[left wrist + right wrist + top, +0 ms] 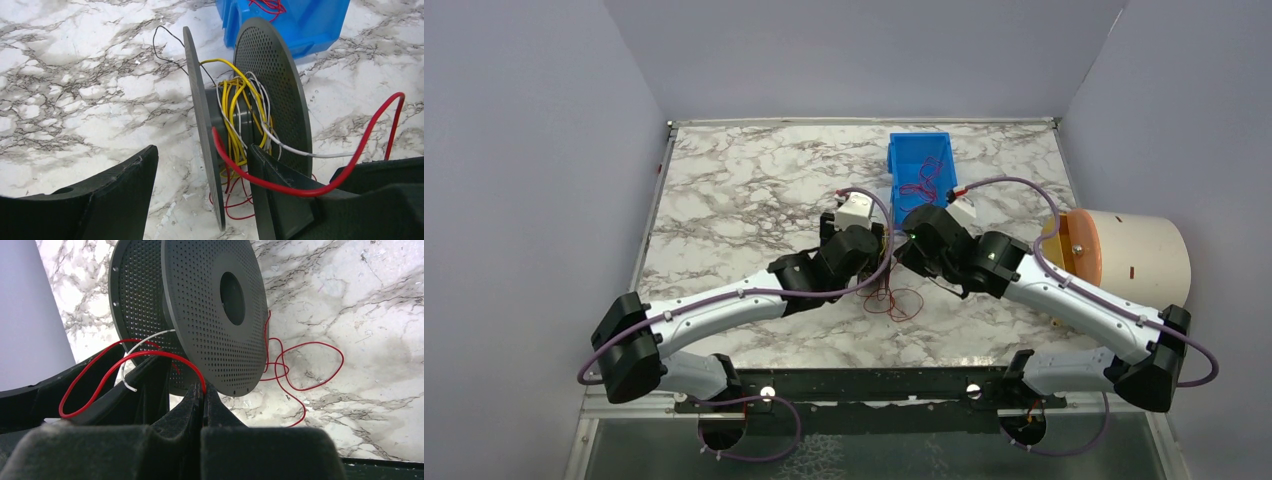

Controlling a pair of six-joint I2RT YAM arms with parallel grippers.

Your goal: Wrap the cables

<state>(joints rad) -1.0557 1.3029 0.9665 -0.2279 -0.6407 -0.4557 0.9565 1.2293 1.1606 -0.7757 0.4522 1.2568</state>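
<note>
Left wrist view: yellow cables [231,115] sit wound on the black spool [272,75], the red cable [300,192] lies mostly loose on the counter [75,75]; left fingers [115,195] spread, right fingers [220,412] pinch it.

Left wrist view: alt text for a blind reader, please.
A black perforated spool stands on edge on a marble table, yellow, white and red cables looped loosely round its hub. The open left gripper straddles one flange; a blue bin sits behind.

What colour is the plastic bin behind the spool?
The bin is blue, clearest from the top external view.
</note>
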